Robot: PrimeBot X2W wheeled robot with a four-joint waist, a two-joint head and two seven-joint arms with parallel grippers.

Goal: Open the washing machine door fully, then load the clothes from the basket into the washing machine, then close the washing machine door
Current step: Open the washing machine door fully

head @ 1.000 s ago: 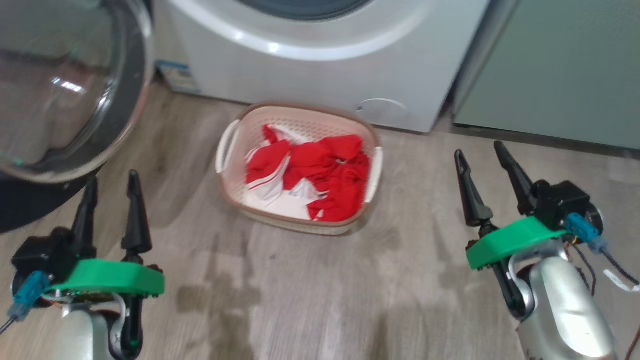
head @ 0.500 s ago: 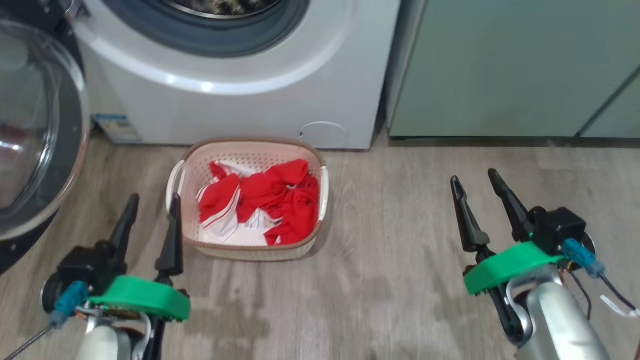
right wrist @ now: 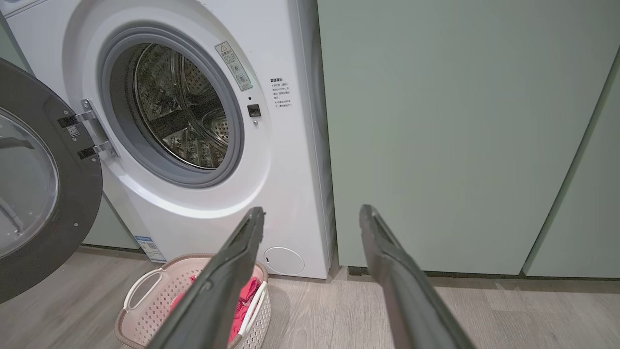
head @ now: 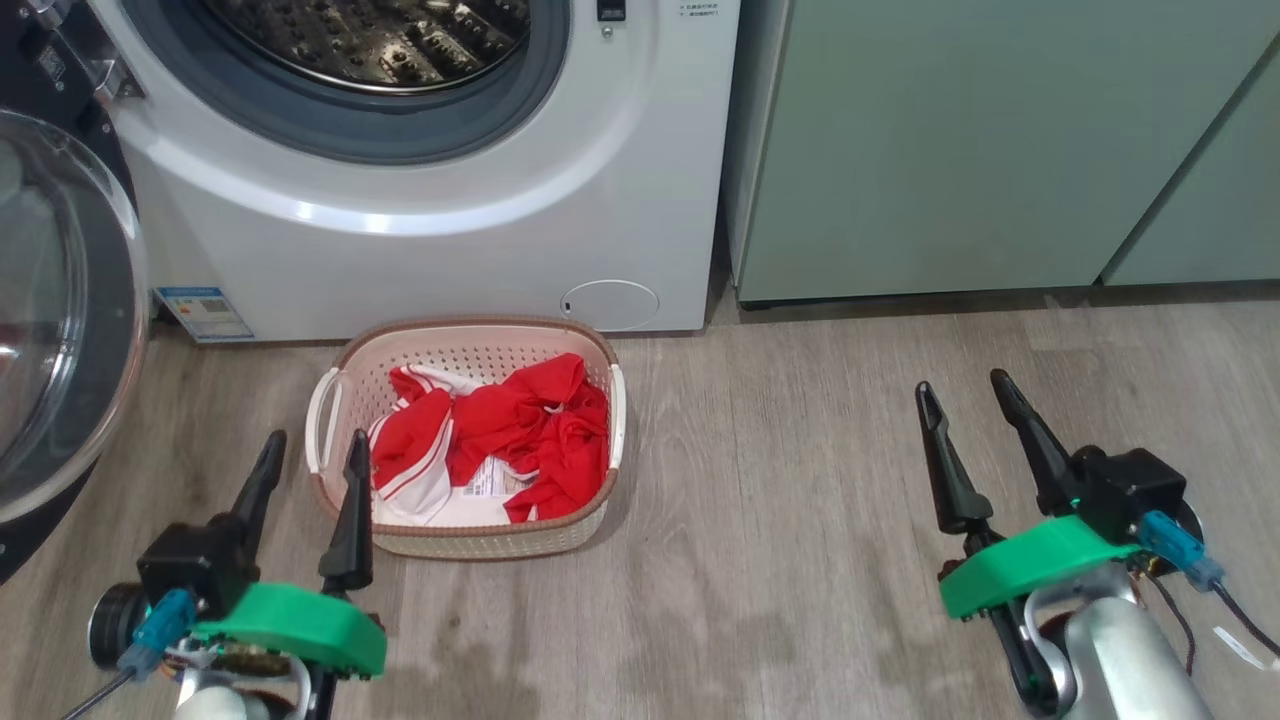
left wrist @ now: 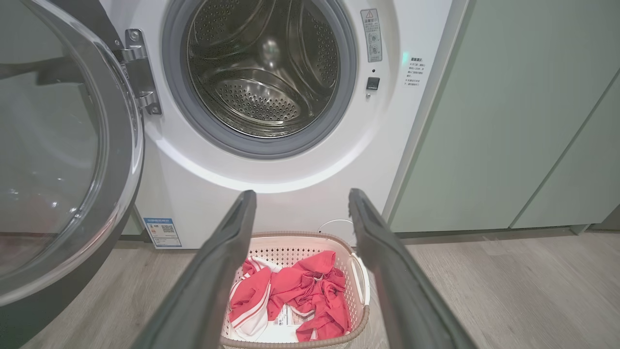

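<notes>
Round black-rimmed glass door [head: 55, 330] open at left, red-and-white clothes [head: 525, 430] in cream perforated basket [head: 470, 323] on floor [head: 780, 560] near white front-loading washer [head: 450, 250]; left gripper [head: 316, 437], right gripper [head: 960, 382]: fingers apart, empty.

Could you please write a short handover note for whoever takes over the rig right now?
Grippers: left gripper open, empty, beside the basket's left handle; right gripper open, empty, above floor right of it.
Things: washing machine door swung wide to the left; drum empty; clothes in the basket, before the washing machine.
Done: door opened.
Left: load the clothes, close the door.
</notes>
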